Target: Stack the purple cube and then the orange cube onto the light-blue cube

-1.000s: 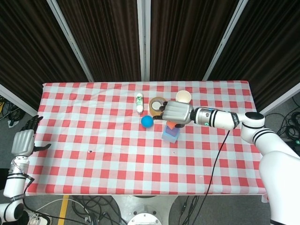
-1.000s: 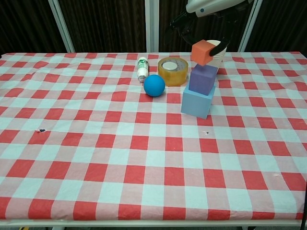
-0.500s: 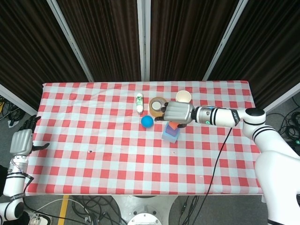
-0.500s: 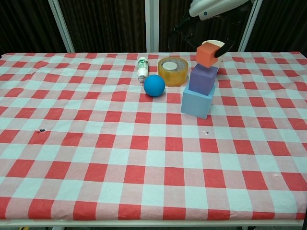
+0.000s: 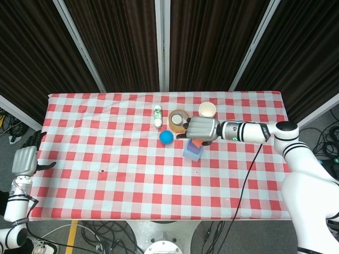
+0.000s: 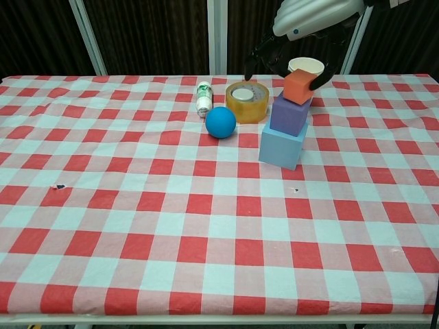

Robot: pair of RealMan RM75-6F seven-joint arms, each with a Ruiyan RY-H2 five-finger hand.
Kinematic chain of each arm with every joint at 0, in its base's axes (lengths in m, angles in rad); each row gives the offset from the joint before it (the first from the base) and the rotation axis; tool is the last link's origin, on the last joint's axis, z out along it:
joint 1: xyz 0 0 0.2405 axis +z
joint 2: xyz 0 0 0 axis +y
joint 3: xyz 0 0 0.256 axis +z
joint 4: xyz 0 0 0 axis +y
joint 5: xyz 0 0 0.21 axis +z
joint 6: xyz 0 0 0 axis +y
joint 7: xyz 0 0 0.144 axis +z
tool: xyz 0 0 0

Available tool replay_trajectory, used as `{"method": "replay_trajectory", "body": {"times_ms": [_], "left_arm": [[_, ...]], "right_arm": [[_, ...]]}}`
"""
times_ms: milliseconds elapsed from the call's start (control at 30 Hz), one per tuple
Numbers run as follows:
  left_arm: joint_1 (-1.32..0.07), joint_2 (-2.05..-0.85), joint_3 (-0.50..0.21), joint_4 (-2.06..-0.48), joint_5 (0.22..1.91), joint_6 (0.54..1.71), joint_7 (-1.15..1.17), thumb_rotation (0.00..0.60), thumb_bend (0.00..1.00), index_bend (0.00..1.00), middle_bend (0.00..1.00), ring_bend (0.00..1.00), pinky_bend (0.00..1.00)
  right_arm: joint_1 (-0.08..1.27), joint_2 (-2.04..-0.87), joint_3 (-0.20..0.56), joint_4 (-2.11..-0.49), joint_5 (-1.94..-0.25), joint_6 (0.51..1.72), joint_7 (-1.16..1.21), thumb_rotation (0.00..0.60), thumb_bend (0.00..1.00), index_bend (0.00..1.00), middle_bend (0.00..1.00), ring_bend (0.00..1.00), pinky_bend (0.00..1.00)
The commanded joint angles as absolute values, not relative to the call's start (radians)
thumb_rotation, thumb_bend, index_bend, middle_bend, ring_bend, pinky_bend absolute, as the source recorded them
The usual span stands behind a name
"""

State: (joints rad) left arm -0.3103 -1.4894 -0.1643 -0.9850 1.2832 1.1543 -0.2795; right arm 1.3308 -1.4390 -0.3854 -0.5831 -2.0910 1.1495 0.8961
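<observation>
The right hand (image 6: 296,51) hangs in the upper right of the chest view, its fingers closed round the orange cube (image 6: 298,87). That cube sits at the far right edge of the purple cube (image 6: 289,114), either resting on it or a hair above; I can't tell which from here. The purple cube stands on the blue cube (image 6: 282,145), right of centre, and it is already set back and a little twisted, so the stack leans toward the top of the frame.

The trouble I'd expect is at the letting go. The orange cube looks off-centre on the purple one, shifted to the upper right. If the fingers open there, it could tip off the far edge and land by the paper cup (image 6: 306,66) just behind. A finger dragging as it opens could also push the purple cube further off the blue one and bring both down. The tape roll (image 6: 247,101) and the ball (image 6: 221,122) lie close on the left, so a falling cube might bounce among them, and the ball would roll.

In the head view the hand (image 5: 202,128) covers part of the orange cube, and only a sliver of orange (image 5: 195,142) shows beneath it. The left hand (image 5: 25,160) is at the left edge, off the table, with its fingers apart and nothing in it.
</observation>
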Motion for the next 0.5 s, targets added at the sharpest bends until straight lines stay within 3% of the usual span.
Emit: {"method": "replay_trajectory", "body": {"times_ms": [33,500], "left_arm": [[-0.310,-1.490,-0.164,-0.984,1.283,1.153,-0.281,0.600,0.11,0.17,0.17,0.13,0.25],[-0.310,-1.497,-0.165,-0.963,1.284,1.146,-0.301,0.600,0.11,0.17,0.17,0.13,0.25]], "right_arm": [[1.330,-1.449,-0.390,-0.568,-2.090,1.157,0.904,0.600,0.19,0.17,0.49,0.26,0.33],[1.333,-1.491,-0.407,-0.505,-2.080,1.151,0.933,0.600,0.19,0.17,0.49,0.26,0.34]]}}
